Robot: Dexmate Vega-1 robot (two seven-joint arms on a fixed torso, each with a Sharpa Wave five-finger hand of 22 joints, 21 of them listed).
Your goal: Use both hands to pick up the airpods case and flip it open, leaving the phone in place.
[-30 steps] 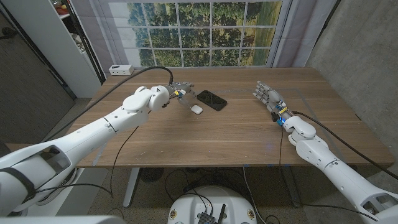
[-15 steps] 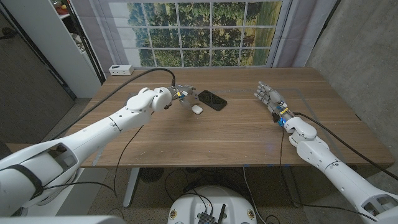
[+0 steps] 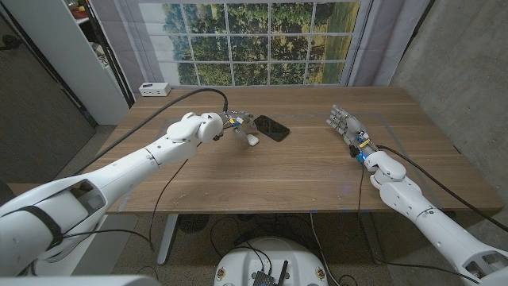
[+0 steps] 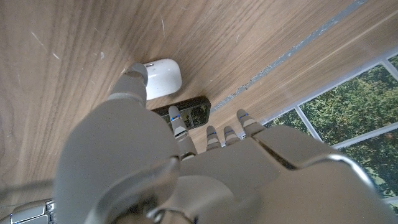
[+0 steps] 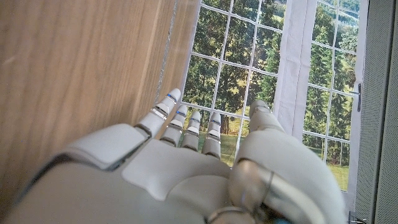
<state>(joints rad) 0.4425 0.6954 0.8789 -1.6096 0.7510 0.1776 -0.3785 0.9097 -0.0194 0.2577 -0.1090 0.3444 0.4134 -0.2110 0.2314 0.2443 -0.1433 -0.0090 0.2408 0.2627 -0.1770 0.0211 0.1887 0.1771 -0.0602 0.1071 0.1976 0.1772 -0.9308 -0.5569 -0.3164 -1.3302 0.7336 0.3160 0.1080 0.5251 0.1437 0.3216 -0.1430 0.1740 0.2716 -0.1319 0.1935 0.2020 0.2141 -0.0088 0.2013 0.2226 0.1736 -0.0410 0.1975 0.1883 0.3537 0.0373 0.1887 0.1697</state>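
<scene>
Currently, on my far left, I see a small white box (image 3: 154,88) sitting at the back corner of the table (image 3: 286,171). My left robot hand (image 3: 235,125) reaches over the table's rear left-centre area, directly beside the airpods case (image 3: 252,140). From the left wrist view, one fingertip (image 4: 135,77) sits against the side of the case (image 4: 163,77), while the remaining fingers are spread apart above it; nothing is gripped. The case lies on the wood, lid closed. Just beyond it, the phone (image 3: 271,127) lies flat and dark, close to the case but separate from it; the wrist view shows the phone (image 4: 186,112) next to the case. Further right, well apart from both items, my right robot hand (image 3: 345,125) stands over the table's right side, fingers extended and slightly parted, holding nothing. The right wrist view shows those fingers (image 5: 165,112) reaching toward the window (image 5: 249,74).
</scene>
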